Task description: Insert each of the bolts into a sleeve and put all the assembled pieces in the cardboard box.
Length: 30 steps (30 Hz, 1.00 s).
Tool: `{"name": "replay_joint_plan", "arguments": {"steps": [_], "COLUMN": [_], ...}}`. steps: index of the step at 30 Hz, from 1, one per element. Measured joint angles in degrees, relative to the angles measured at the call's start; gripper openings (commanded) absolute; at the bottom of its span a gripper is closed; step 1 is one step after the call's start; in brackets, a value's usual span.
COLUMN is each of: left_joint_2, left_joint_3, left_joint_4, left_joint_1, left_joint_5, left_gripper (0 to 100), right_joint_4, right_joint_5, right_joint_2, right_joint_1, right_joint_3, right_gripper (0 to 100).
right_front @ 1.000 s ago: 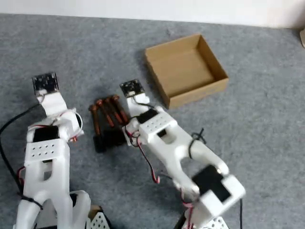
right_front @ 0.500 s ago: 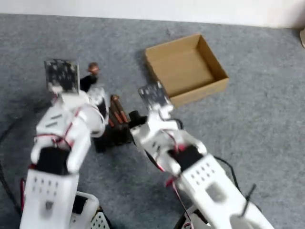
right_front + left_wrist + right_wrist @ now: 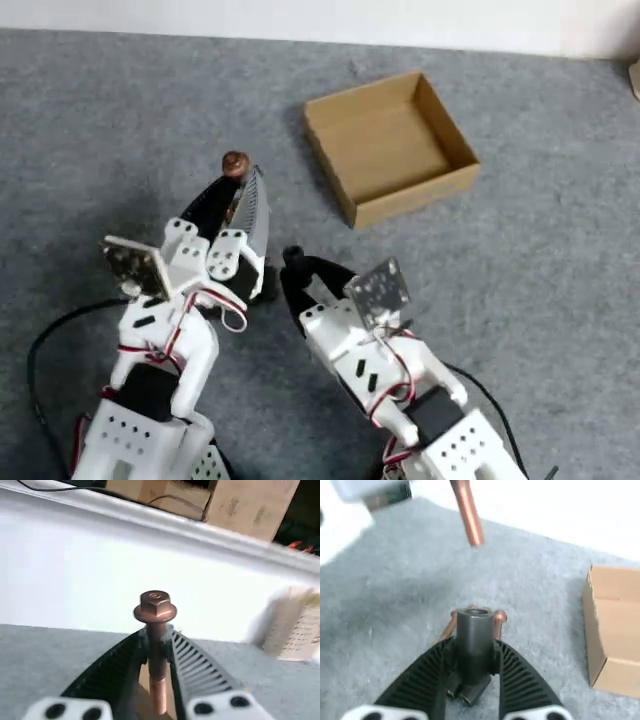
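Note:
My left gripper is shut on a copper bolt, held upright with the hexagonal head on top. In the left wrist view the bolt stands between the ribbed black fingers of that gripper. My right gripper is shut on a dark sleeve, just right of and below the bolt. The right wrist view shows the sleeve open end up in the gripper, with the bolt's shaft hanging above and beyond it. The cardboard box stands empty at the back right.
Other copper bolts lie on the grey carpet behind the held sleeve. The box's side wall rises to the right of them. White parts of the left arm sit close to the held bolt.
Both arms have swung up from the pile. The left gripper lifted a bolt and moved right with it; the right gripper lifted a sleeve and now holds it under the bolt.

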Motion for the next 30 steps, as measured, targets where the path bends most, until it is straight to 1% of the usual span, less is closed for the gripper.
{"name": "replay_joint_plan", "arguments": {"steps": [6,8,11,14,20,24,27,30], "left_joint_2": [-1.0,-1.1,-1.1,-1.1,-1.1,-1.1,-1.2,-1.2], "left_joint_3": [1.4,1.4,1.0,-0.2,-1.0,-6.0,-10.3,-11.8], "left_joint_4": [1.0,2.5,7.0,9.8,10.4,10.7,14.6,19.6], "left_joint_1": [-0.2,0.3,3.3,6.1,6.0,6.2,6.0,6.1], "left_joint_5": [6.5,9.0,11.4,11.7,11.9,12.0,11.9,12.0], "left_gripper": [0,0,0,0,0,0,0,0], "right_joint_4": [0.0,0.0,0.0,0.0,0.0,0.0,0.0,0.0], "right_joint_5": [0.0,0.0,0.0,0.2,0.4,0.4,0.4,0.4], "right_joint_2": [-8.0,-10.1,-13.1,-15.8,-16.6,-16.6,-16.6,-16.6], "right_joint_1": [0.0,0.0,0.0,0.0,0.0,-1.1,-1.4,-1.5], "right_joint_3": [3.5,4.3,5.6,6.8,7.1,7.1,7.1,7.1], "right_gripper": [0.3,0.3,0.3,0.3,0.3,0.3,0.3,0.3]}}
